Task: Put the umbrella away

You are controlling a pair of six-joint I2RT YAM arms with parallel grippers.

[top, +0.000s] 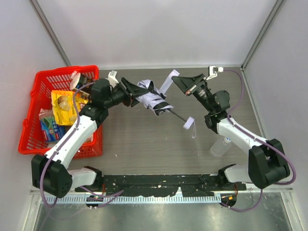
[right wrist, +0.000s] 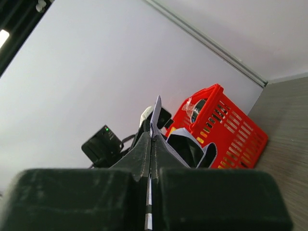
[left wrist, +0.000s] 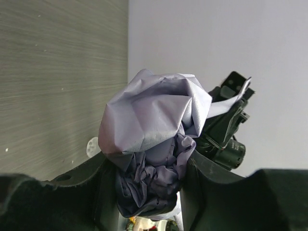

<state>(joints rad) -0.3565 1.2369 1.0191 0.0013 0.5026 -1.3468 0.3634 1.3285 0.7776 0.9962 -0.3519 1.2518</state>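
Observation:
The umbrella hangs above the table between my two grippers. Its pale lavender-grey canopy (top: 150, 97) is bunched up, and the thin black shaft (top: 176, 115) slants down right to the light grey handle (top: 188, 123) with its wrist strap (top: 194, 131). My left gripper (top: 131, 92) is shut on the bunched canopy (left wrist: 154, 125), which fills the gap between its fingers (left wrist: 149, 185). My right gripper (top: 174, 78) is shut on a thin lavender strip of the canopy (top: 167, 84). In the right wrist view that strip (right wrist: 156, 113) sticks out past the closed fingertips (right wrist: 150, 139).
A red plastic basket (top: 29, 118) with packets and a bottle stands at the left and also shows in the right wrist view (right wrist: 233, 130). A clear plastic bottle (top: 219, 147) stands by the right arm. Grey walls close the back and sides.

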